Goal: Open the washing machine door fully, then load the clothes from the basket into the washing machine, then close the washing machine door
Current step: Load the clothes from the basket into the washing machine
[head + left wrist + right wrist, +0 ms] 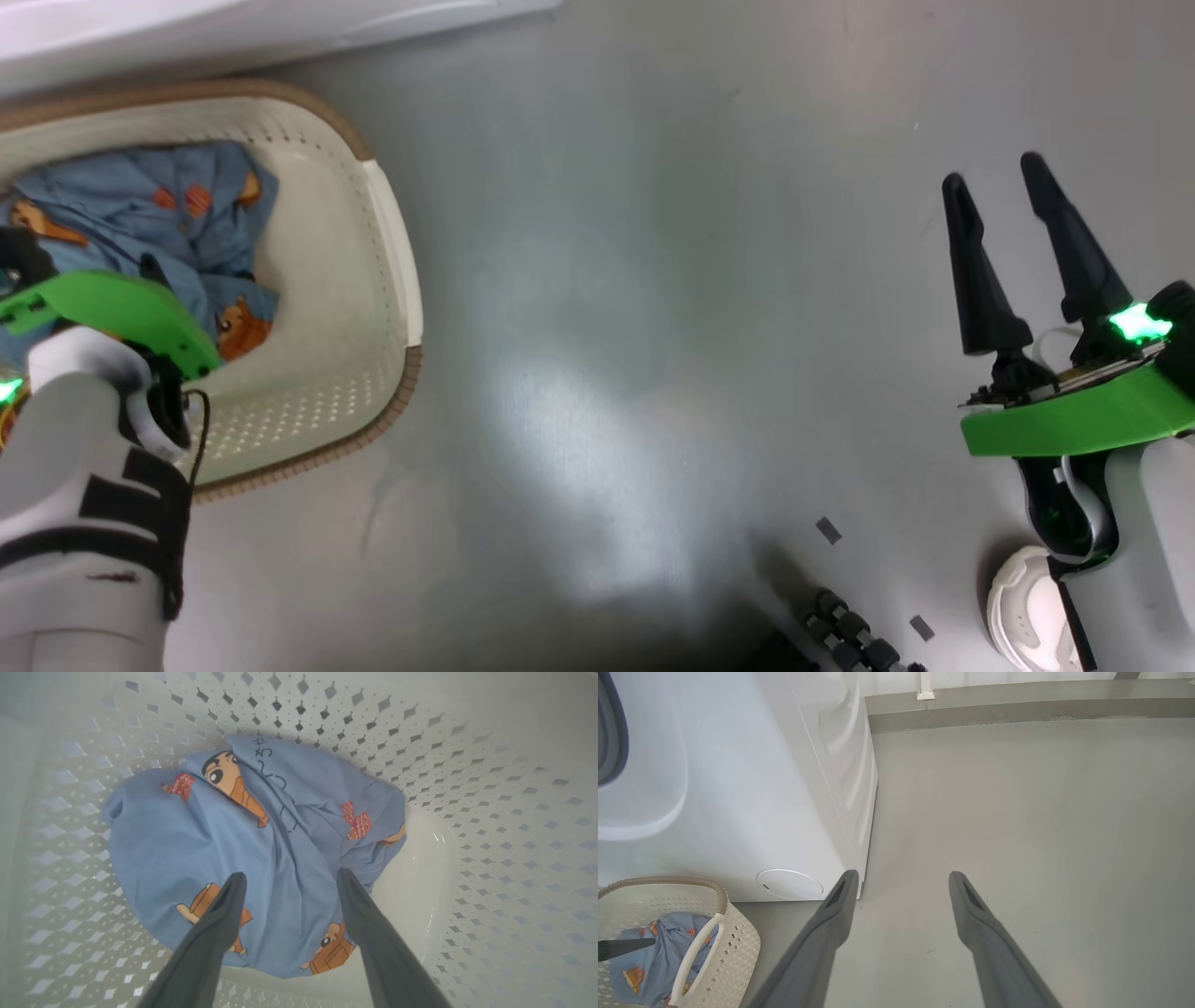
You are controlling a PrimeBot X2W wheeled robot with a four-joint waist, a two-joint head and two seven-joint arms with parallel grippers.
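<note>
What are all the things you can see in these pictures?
basket: one, cream-white with a brown rim, on the floor by the washing machine
clothes: one heap (I can't tell how many pieces), light blue with orange-brown cartoon prints, inside the basket
washing machine: one, white, behind the basket
round flap: one, white, low on the washing machine's front
floor: one, grey, under everything
left end effector: one, dark fingers, open, reaching into the basket over the clothes
right end effector: one, dark fingers, open, over the floor on the right, holding nothing
</note>
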